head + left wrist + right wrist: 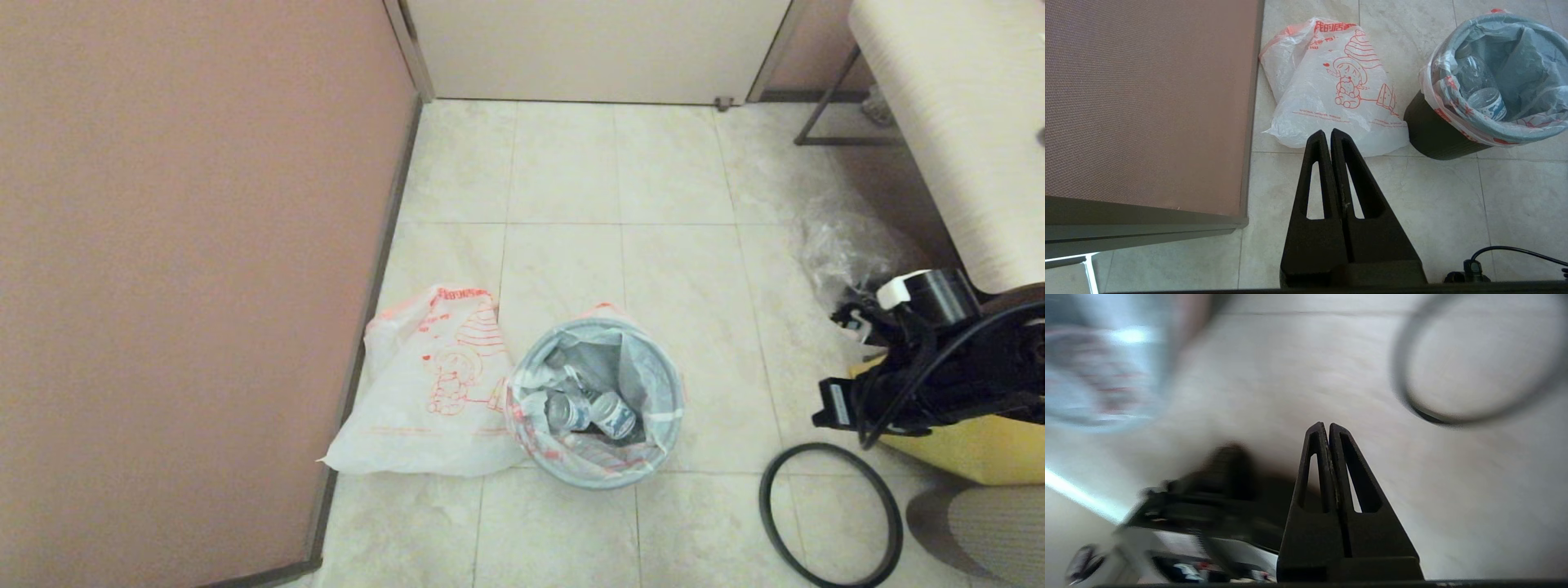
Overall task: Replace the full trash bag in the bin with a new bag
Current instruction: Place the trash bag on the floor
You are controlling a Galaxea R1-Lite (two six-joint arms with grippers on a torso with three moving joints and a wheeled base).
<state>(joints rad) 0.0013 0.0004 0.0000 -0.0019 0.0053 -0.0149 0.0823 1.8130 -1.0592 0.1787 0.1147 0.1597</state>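
Observation:
The bin [1433,134] is a small black bucket standing on the tiled floor. Its rim is wrapped by the full trash bag [596,408], thin and translucent, with bottles showing inside. The same full trash bag [1494,81] has a red-lettered band at its mouth. The new bag [433,400] lies limp on the floor beside the bin, against the wall, and the new bag [1331,90] shows a red cartoon figure. My left gripper [1327,131] hangs shut and empty above the floor, short of the new bag. My right gripper [1326,424] is shut and empty too, over bare tiles.
The dark grey hoop [763,502] lies flat on the floor to the right of the bin, below my right arm [922,384]. A clear bag [841,253] and a yellow bag [980,449] sit at the right. A pink wall [188,286] bounds the left.

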